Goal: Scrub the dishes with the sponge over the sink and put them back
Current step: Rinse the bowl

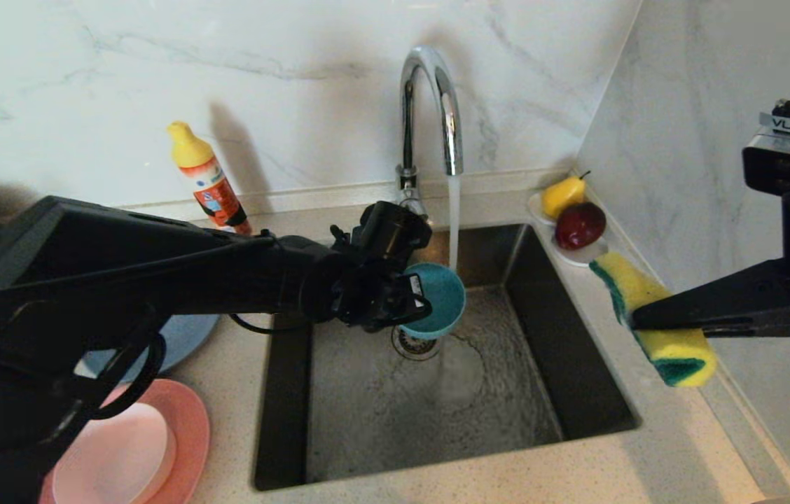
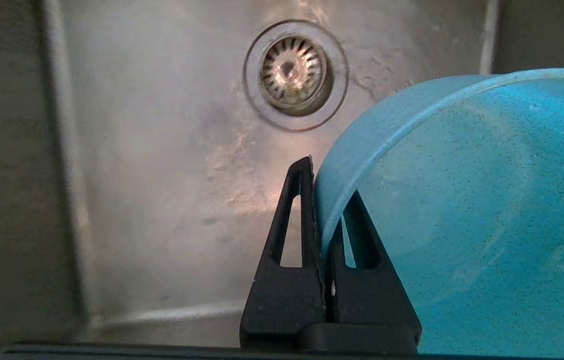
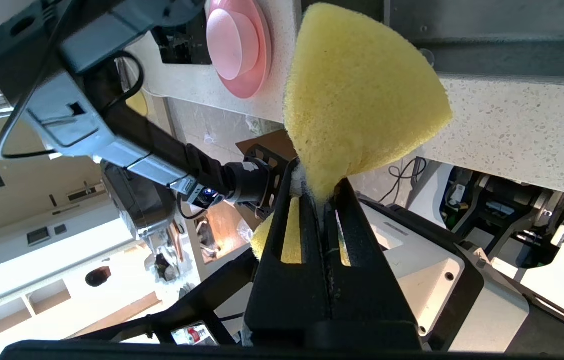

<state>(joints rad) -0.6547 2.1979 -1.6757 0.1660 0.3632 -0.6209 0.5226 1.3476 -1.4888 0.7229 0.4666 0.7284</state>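
Observation:
My left gripper is shut on the rim of the teal bowl and holds it tilted over the sink, just beside the running water. In the left wrist view one finger sits inside the teal bowl and one outside, with the left gripper above the drain strainer. My right gripper hovers over the counter right of the sink, shut on the pinched waist of the yellow-green sponge. The right wrist view shows the sponge squeezed in the right gripper.
A blue-grey plate, a salmon-pink plate and a pale pink dish lie on the counter left of the sink, partly under my left arm. An orange detergent bottle stands behind. The chrome tap runs. A saucer of fruit sits at the back right.

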